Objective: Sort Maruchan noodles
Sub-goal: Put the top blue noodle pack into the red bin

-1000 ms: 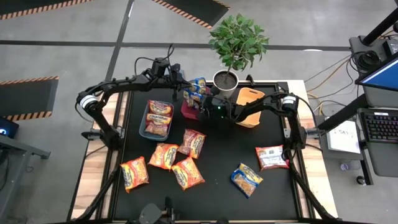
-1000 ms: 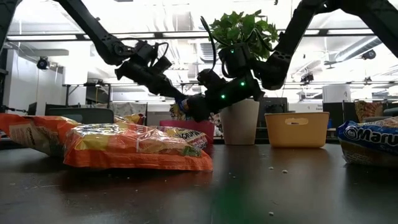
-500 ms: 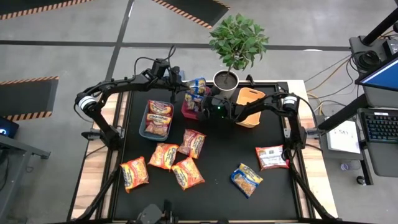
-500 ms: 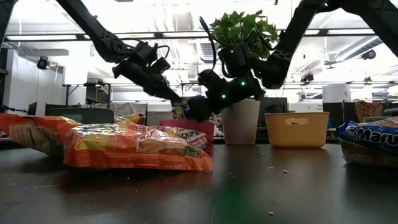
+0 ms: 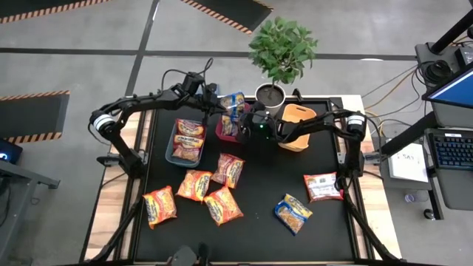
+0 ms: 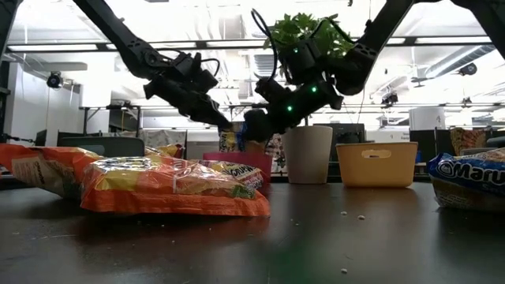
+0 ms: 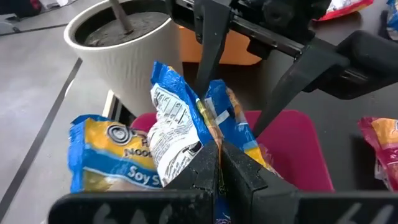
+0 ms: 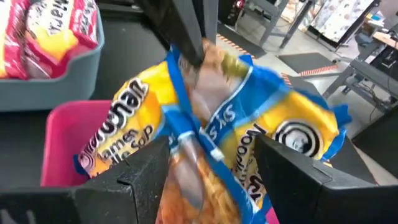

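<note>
six loose packets (image 5: 222,205), two in teal bin (image 5: 188,140)

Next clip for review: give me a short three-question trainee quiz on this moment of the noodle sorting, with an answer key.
1. True or false: the left gripper is shut on a blue noodle packet.
2. Above which bin are the blue packets held? A. teal B. red C. orange
3. Fill in: the right gripper's jaws stand ____ around the blue packets.

Key
1. True: its fingers pinch the packet's edge.
2. B: the packets hang over the red bin, between the teal bin and the orange bin, next to the plant pot.
3. Open: its fingers stand apart on either side of the packets.
</note>
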`<move>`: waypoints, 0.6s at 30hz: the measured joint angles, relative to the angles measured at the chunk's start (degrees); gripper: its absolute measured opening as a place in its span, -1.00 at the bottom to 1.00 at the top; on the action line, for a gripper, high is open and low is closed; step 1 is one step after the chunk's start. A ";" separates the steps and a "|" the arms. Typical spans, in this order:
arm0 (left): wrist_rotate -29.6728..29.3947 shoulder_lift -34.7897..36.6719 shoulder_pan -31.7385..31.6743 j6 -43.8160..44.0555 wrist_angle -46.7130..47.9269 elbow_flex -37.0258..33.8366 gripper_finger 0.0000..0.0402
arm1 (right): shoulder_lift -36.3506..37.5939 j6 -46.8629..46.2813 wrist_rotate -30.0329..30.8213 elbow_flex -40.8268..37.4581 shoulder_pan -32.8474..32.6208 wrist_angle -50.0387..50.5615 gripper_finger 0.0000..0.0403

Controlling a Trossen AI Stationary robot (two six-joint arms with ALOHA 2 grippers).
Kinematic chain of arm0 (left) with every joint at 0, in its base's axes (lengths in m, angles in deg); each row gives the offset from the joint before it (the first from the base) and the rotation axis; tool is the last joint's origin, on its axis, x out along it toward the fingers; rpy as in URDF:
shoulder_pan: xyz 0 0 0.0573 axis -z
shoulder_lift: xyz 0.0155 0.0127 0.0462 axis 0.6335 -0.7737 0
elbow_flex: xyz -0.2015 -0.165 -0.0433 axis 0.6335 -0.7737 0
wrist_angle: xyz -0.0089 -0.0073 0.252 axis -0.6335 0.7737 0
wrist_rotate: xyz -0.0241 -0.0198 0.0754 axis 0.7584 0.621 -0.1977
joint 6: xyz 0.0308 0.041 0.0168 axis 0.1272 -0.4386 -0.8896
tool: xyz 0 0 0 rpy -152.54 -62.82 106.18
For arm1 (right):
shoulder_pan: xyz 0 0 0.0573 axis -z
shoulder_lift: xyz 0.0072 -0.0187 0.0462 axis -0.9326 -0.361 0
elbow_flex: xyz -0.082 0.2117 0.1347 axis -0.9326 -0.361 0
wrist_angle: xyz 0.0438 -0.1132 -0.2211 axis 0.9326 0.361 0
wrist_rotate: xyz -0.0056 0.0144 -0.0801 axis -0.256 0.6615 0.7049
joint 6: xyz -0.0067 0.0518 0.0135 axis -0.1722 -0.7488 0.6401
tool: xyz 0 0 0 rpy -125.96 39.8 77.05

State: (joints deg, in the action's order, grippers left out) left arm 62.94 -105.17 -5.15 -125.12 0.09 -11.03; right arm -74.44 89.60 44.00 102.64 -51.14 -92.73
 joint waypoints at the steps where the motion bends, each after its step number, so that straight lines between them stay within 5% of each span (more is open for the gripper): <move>1: -0.03 0.00 0.26 0.04 0.03 0.00 -1.00 | 0.24 -0.09 0.00 0.00 -0.22 -0.06 0.12; 11: -14.92 -0.04 0.91 1.46 -0.26 0.00 -1.00 | 1.30 -0.55 1.14 0.13 -1.88 -0.37 0.11; 18: -13.46 -0.02 0.93 1.00 -0.57 0.00 -1.00 | 1.21 0.64 -7.66 0.13 -3.30 0.57 -0.15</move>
State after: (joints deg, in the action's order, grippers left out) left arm 49.49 -105.19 -4.22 -124.12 -0.48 -11.03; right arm -73.24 90.24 36.35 102.77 -54.44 -92.17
